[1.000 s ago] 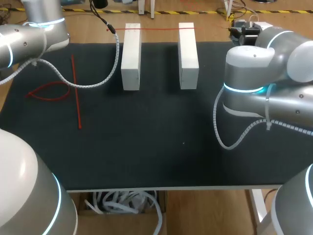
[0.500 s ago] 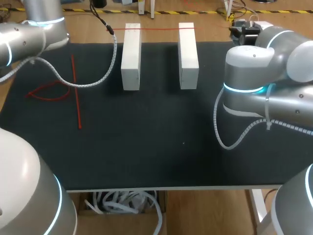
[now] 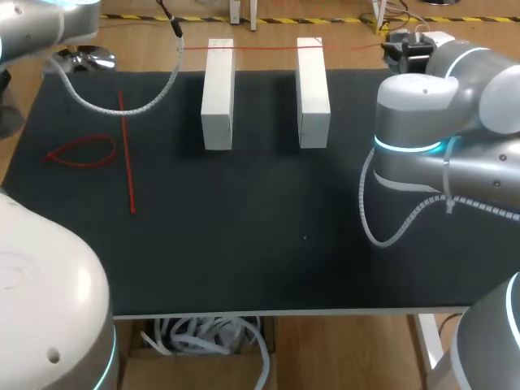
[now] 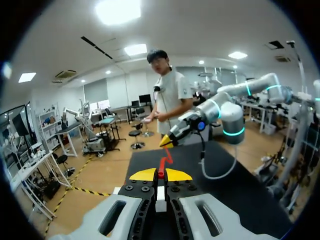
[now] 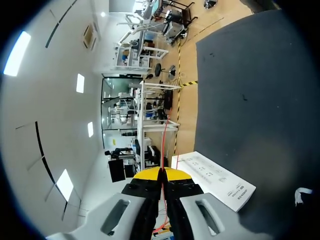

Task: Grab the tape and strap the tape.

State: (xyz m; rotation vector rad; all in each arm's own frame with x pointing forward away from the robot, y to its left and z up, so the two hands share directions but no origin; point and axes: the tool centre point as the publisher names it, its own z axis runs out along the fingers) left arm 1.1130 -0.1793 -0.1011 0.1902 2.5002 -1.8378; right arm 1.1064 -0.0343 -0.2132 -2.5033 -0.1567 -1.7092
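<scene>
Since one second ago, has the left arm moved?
Yes. The left arm has pulled toward the far left corner, away from the left white block.

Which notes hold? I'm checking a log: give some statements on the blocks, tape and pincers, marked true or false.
1. Two white blocks stand on the black mat. True.
2. The red tape runs across the far ends of both blocks. True.
3. The left pincer is open and empty. False: it is shut on the tape.
4. The red loop lies between the blocks. False: it lies on the mat to their left.
5. The right pincer is shut on the tape. True.
</scene>
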